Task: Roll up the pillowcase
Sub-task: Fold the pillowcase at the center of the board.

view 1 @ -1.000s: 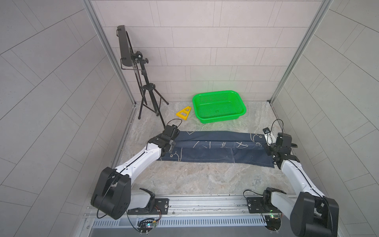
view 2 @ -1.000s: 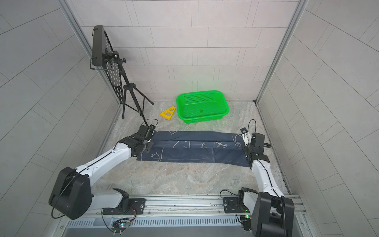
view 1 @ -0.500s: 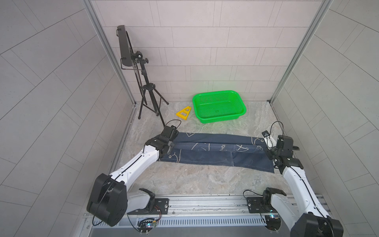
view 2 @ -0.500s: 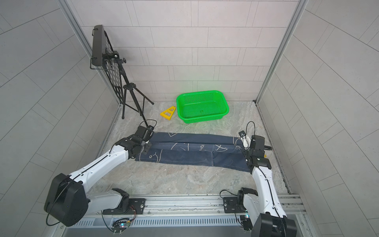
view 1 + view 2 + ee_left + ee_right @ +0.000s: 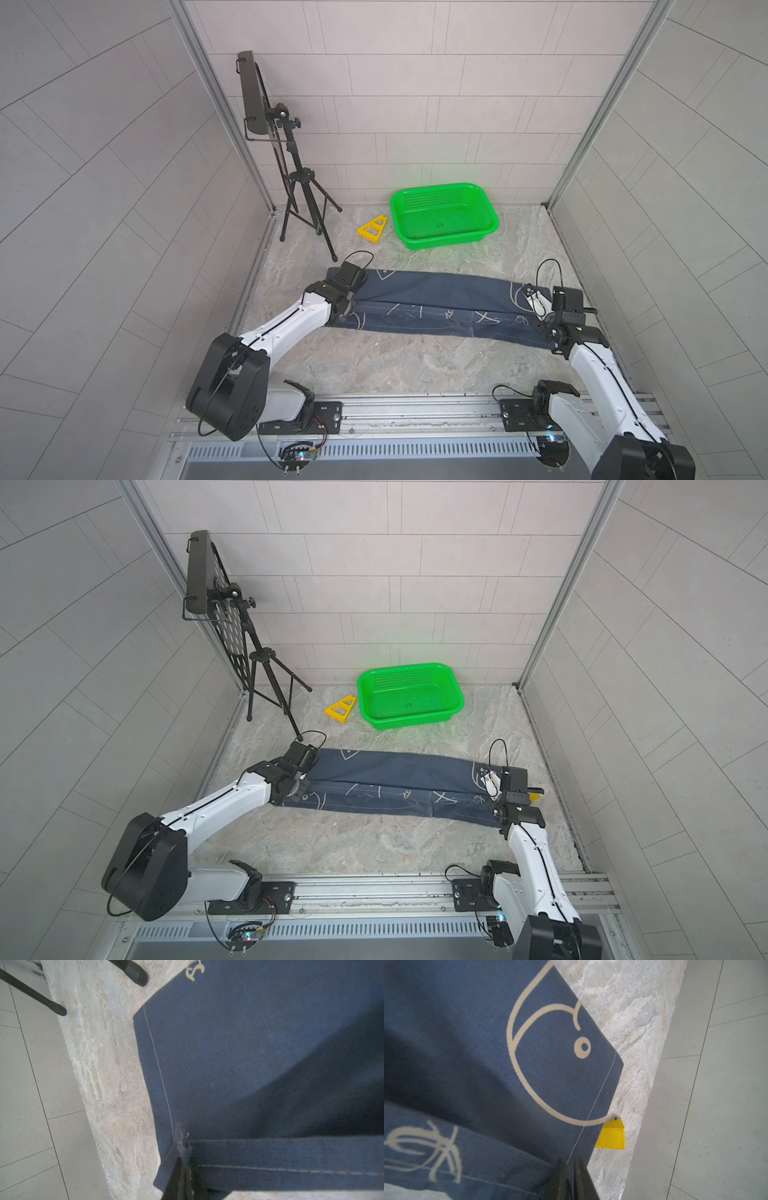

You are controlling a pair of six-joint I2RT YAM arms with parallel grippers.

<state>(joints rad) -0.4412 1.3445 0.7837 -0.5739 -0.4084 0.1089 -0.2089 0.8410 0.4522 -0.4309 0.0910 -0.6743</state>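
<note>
Left gripper [image 5: 184, 1160] clamps pillowcase [image 5: 436, 291] at left end; right gripper [image 5: 569, 1160], barely parted astride end seam [image 5: 593, 1103] by bench's [image 5: 395, 365] right edge, grip unclear

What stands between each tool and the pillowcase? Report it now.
Nothing visible: the left tool pinches the pillowcase at one end, and the right tool straddles its other edge. A yellow block lies at that edge.

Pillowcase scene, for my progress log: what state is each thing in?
pillowcase: folded over lengthwise into a long strip, lying flat.
left gripper: shut on the pillowcase hem.
right gripper: nearly shut at the pillowcase edge; grip unclear.
green basket: upright, empty.
yellow triangle: lying flat.
</note>
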